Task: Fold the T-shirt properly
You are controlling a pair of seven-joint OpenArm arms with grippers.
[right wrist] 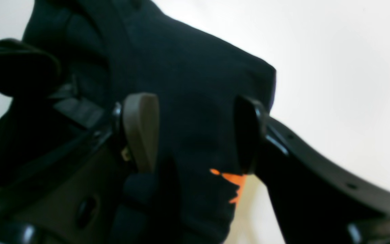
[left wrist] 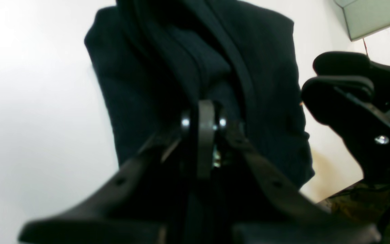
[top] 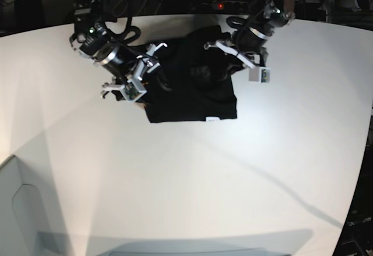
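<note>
The T-shirt (top: 192,87) lies bunched on the white table (top: 186,180). The left gripper (left wrist: 204,118) is closed above a fold well inside its far edge; the right gripper (right wrist: 195,132) straddles cloth beside the orange mark (right wrist: 232,181), jaws apart. Best to grip the cloth with both before lifting, so both sides travel evenly.

Black T-shirt (top: 192,90) bunched on white table (top: 186,180), 2 arms flanking it.

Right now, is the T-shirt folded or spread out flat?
Partly folded: the T-shirt lies bunched in a compact dark block on the table, layers overlapping, sleeves not spread.
</note>
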